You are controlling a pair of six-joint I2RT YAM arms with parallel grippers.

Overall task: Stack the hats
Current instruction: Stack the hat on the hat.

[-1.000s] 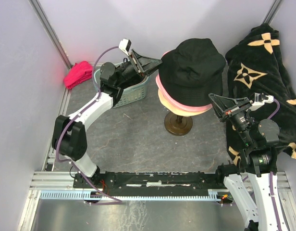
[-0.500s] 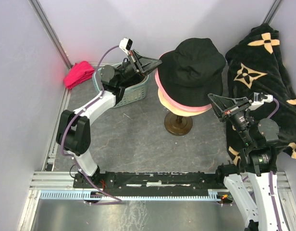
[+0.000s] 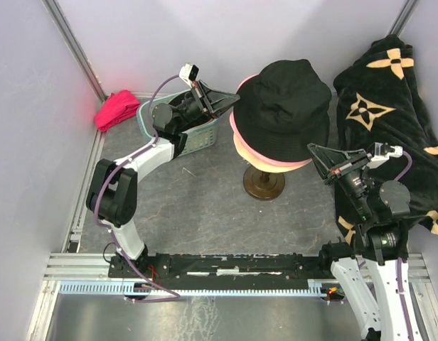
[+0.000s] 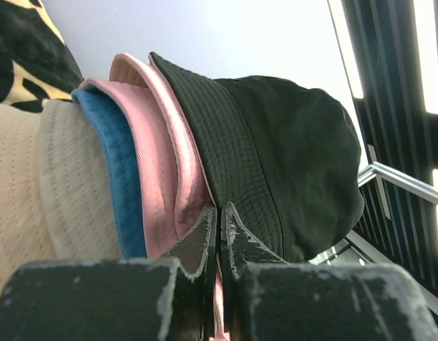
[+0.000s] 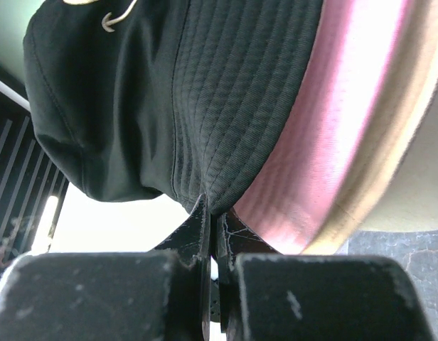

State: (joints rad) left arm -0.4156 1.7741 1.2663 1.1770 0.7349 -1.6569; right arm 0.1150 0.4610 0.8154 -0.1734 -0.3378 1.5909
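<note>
The hats sit stacked on a dark round stand (image 3: pixel 264 183). A black hat (image 3: pixel 286 96) (image 4: pixel 276 142) (image 5: pixel 169 85) is on top. Below it come a pink hat (image 3: pixel 235 122) (image 4: pixel 162 142) (image 5: pixel 326 128), a blue one (image 4: pixel 123 185) and a cream one (image 3: pixel 244 150) (image 4: pixel 55 192). My left gripper (image 3: pixel 237 97) (image 4: pixel 219 209) is at the stack's left side, shut on the black hat's brim, with the pink brim right beside it. At the stack's right side, my right gripper (image 3: pixel 310 147) (image 5: pixel 213 206) is shut on the edge of the black hat's brim.
A teal basket (image 3: pixel 198 138) stands under the left arm, close to the stack. A magenta cloth (image 3: pixel 116 109) lies by the left wall. A large black cloth with beige flower marks (image 3: pixel 390 92) is draped at the right, behind the right arm.
My left gripper has gone from open to shut at the stack's left brims. The right gripper has held its grip and barely moved.
</note>
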